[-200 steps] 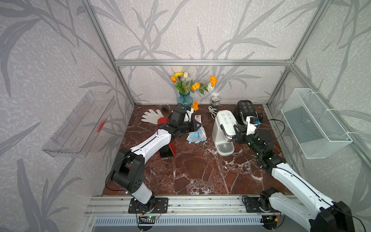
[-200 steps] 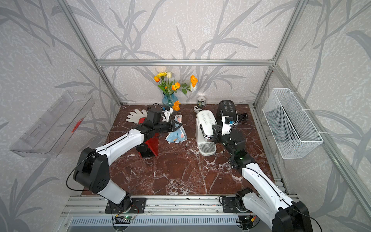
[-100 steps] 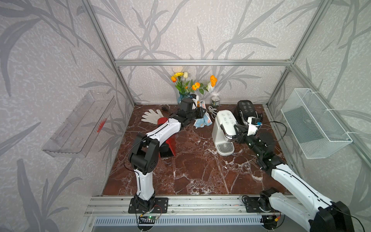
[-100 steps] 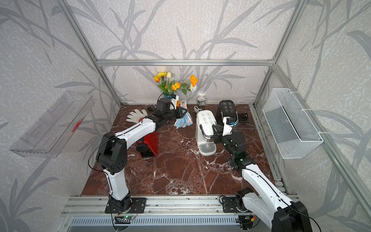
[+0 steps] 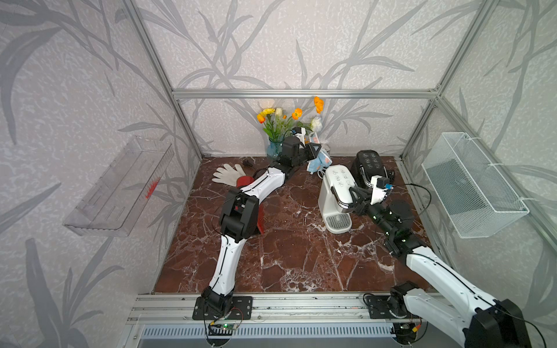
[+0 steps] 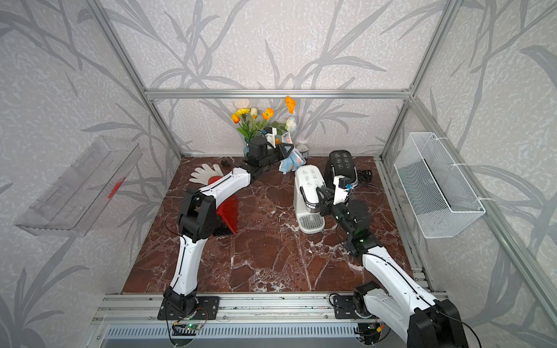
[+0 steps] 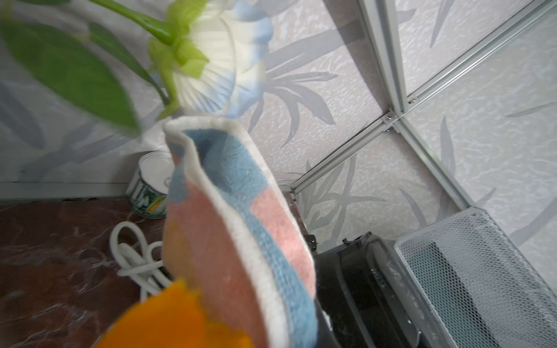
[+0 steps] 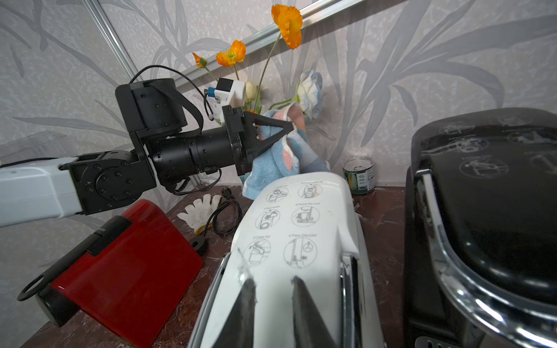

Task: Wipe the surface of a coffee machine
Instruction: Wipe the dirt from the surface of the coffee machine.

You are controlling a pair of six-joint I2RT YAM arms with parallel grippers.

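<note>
- Top views: the left gripper (image 5: 317, 149) is clamped on the cloth (image 5: 320, 163), held near the worktop's (image 5: 286, 241) back edge, just behind the white coffee machine (image 5: 337, 186).
- Left wrist: the cloth (image 7: 235, 241) hangs folded. The fingers are out of frame.
- Right wrist: the right gripper (image 8: 272, 283) rests on the white coffee machine's top, fingers narrowly apart. Whether they grip it cannot be told.

Bright even light, near flowers (image 7: 208, 69) blurred
</note>
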